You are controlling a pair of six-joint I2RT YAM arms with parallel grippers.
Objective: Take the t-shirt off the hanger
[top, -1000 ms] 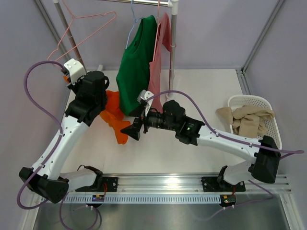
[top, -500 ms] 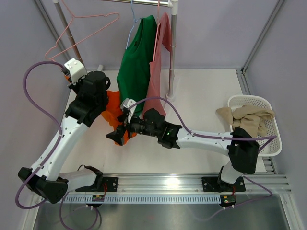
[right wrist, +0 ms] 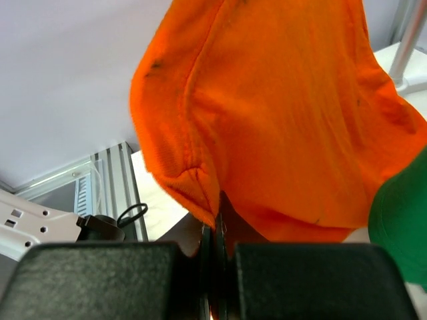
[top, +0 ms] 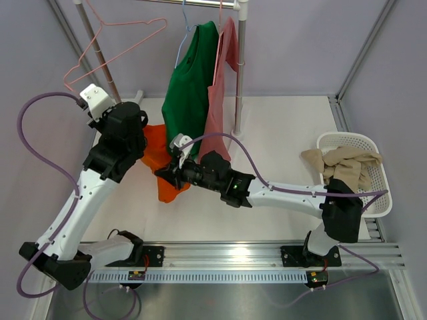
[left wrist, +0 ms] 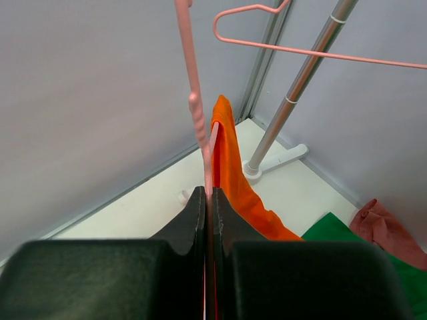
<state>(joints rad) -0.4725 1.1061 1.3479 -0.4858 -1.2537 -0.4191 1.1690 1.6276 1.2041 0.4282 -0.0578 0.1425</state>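
Pincers, two in number, entered in turn with their surroundings.

1. left pincer [left wrist: 208,200]: fingers pressed together on the thin bar of a pink hanger [left wrist: 193,100], which rises straight out of the tips. Just beyond the tips, touching that bar on its right, hangs the orange t-shirt [left wrist: 230,160], its top fold still over the hanger. Farther out stands a metal pole [left wrist: 293,100] with a white foot. Above it is a second pink hanger [left wrist: 300,48], bare. Low to the right of the tips are a green t-shirt [left wrist: 347,233] and a salmon garment [left wrist: 387,230].

2. right pincer [right wrist: 215,230]: fingers closed tight on the lower hem of the orange t-shirt, whose cloth spreads wide above the tips and fills most of the wrist view. The green t-shirt shows at the right edge of that view, just beside the orange cloth.

3. Seen from above, the orange t-shirt is between the two pincers, off the table [top: 287,133]. Well behind the right pincer, along its arm, a white basket [top: 373,200] holds beige cloth [top: 343,163].
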